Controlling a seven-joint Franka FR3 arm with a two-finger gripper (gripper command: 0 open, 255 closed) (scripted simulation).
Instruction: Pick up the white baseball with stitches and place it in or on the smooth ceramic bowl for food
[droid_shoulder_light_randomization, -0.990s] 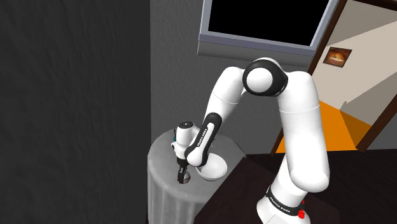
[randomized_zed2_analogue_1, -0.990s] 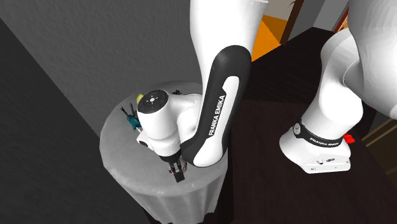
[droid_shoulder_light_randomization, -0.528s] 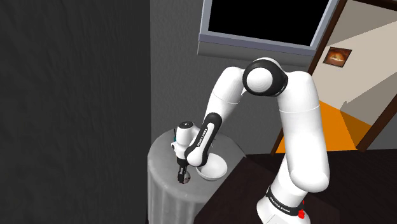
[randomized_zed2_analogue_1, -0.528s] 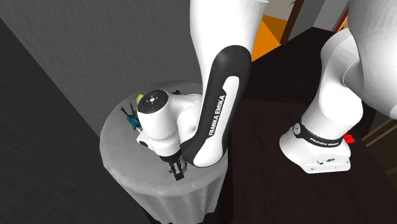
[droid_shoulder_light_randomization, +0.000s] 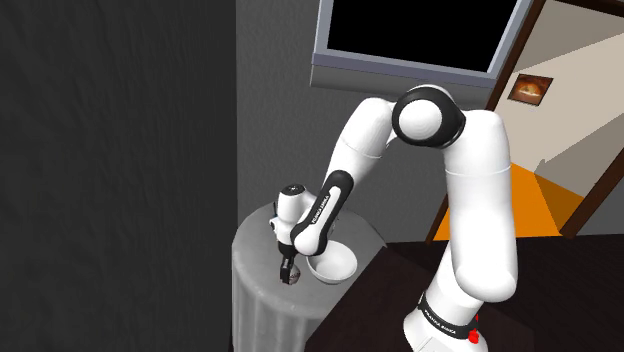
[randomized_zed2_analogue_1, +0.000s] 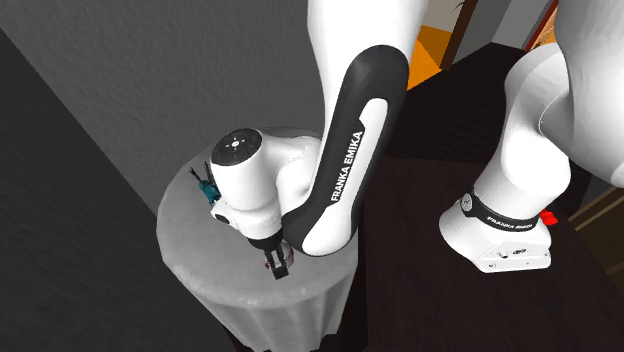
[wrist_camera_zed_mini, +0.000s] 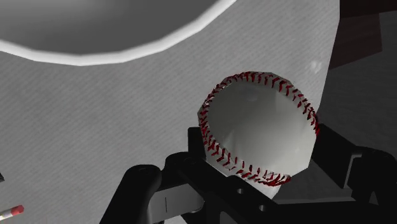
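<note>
A white baseball with red stitches sits clasped between my black fingers in the wrist view. My gripper is shut on it, just above the round grey-white table. The white bowl lies close beyond the ball, its rim curving past. In the shoulder view the gripper points down at the table's near edge, with the bowl right beside it towards the stand. In the second exterior view the gripper hangs under the white hand, near the table's front edge.
Small teal and yellow things lie on the table's far side, behind the hand. A red-tipped stick lies by the gripper. The dark stand borders the table. A grey wall rises behind.
The fingers closed from wide open onto the baseball. Since then the forearm and hand have tilted and risen slightly, with the ball in the grip.
</note>
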